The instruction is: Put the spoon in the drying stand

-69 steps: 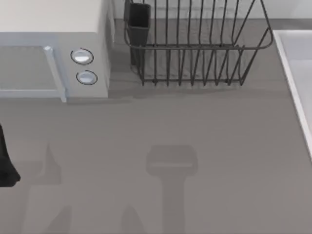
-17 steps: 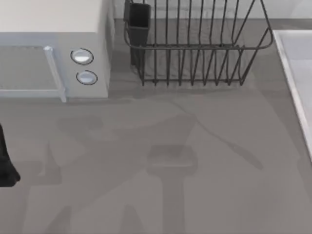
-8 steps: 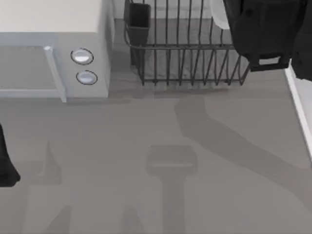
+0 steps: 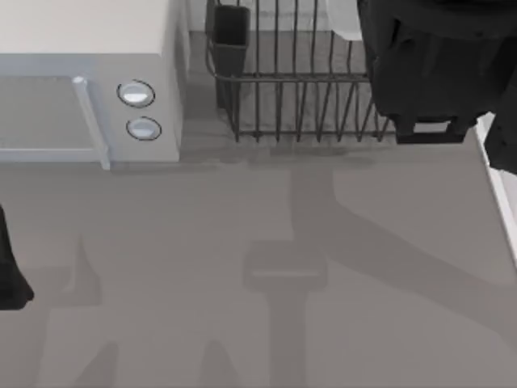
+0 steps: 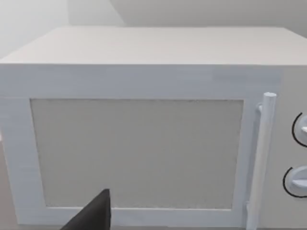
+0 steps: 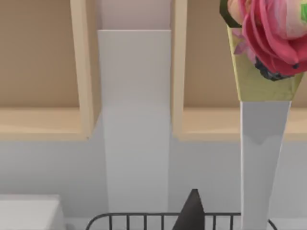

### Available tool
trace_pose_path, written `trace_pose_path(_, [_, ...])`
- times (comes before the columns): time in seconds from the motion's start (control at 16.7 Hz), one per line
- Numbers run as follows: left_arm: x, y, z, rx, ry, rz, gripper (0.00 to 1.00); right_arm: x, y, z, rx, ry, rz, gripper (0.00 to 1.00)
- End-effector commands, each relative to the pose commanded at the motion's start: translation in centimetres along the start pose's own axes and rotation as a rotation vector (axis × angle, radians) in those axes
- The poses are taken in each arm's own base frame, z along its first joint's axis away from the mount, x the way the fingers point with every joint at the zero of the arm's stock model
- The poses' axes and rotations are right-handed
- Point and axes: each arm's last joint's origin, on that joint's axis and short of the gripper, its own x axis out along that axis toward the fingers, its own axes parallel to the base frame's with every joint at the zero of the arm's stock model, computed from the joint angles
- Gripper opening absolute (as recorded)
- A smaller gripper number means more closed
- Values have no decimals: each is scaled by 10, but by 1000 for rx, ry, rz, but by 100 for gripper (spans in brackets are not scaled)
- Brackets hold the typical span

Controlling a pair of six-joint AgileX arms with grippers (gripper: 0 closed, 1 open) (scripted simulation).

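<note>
The drying stand, a dark wire dish rack with upright bars and a dark rectangular utensil cup at its corner, stands just beside the white microwave in the top view. My right arm hangs over the stand's far end from the microwave; whether its fingers are open or closed I cannot tell. A pale, spoon-like shape shows beside the arm, over the stand. My left arm sits parked well apart from the stand, in front of the microwave.

The left wrist view faces the microwave door and its handle.

The right wrist view catches the stand's top rim, with a flower bouquet above it.
</note>
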Motion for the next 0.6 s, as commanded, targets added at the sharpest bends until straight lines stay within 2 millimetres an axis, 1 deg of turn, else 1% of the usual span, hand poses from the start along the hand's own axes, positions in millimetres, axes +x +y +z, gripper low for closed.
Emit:
trace_pose_path(0.18, [0, 0, 0, 0, 0, 0, 100, 6, 3, -4, -1, 2, 0, 0])
trace_pose_path(0.3, [0, 0, 0, 0, 0, 0, 100, 24, 13, -17, -3, 3, 1, 0])
trace_pose_path(0.42, [0, 0, 0, 0, 0, 0, 100, 52, 25, -39, 2, 1, 4, 0])
trace_pose_path(0.6, [0, 0, 0, 0, 0, 0, 100, 107, 34, -88, 21, -12, 6, 0])
